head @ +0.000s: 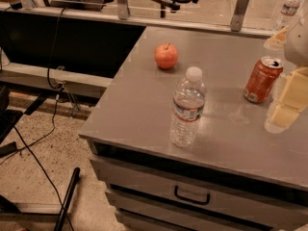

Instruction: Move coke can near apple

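Note:
The coke can [262, 80], red-orange with a silver top, stands upright on the right side of the grey table [144, 105]. The apple [166, 56], round and red-orange with a short stem, sits toward the back middle of the table, well to the left of the can. My gripper [285, 81] comes in from the right edge of the view, right beside the can on its right. Its pale yellow fingers [288, 100] are spread apart and hold nothing.
A clear water bottle [187, 107] with a white cap stands near the front, between the apple and the can. A second bottle [290, 7] stands at the far right back. The table's left edge drops to a floor with cables [38, 138]. Drawers [192, 194] are below the front edge.

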`<state>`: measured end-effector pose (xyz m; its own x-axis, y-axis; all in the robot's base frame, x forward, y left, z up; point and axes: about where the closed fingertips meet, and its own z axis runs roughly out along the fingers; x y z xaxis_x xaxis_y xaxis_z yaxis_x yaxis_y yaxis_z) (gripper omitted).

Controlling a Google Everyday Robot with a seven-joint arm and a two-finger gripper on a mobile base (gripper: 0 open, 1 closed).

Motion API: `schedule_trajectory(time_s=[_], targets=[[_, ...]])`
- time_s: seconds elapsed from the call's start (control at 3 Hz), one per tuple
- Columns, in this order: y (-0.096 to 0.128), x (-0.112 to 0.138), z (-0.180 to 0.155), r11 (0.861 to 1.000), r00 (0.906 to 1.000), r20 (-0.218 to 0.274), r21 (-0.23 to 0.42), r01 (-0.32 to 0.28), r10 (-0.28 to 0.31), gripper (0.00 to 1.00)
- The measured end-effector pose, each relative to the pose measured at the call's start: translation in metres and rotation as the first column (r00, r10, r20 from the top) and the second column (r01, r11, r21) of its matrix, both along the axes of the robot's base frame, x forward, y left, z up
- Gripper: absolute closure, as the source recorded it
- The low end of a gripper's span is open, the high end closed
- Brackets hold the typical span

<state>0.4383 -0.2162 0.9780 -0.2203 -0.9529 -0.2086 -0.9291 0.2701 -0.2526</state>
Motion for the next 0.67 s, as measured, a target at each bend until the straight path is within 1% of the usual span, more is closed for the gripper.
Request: schedule_trajectory(time_s=[0.33, 0.67], targets=[[0.000, 0.001, 0.001, 1.000, 1.0000, 0.003, 0.002, 0.000, 0.000, 0.00], [-0.022, 0.040, -0.002, 0.995, 0.9987, 0.040, 0.092, 0.027, -0.031, 0.00]])
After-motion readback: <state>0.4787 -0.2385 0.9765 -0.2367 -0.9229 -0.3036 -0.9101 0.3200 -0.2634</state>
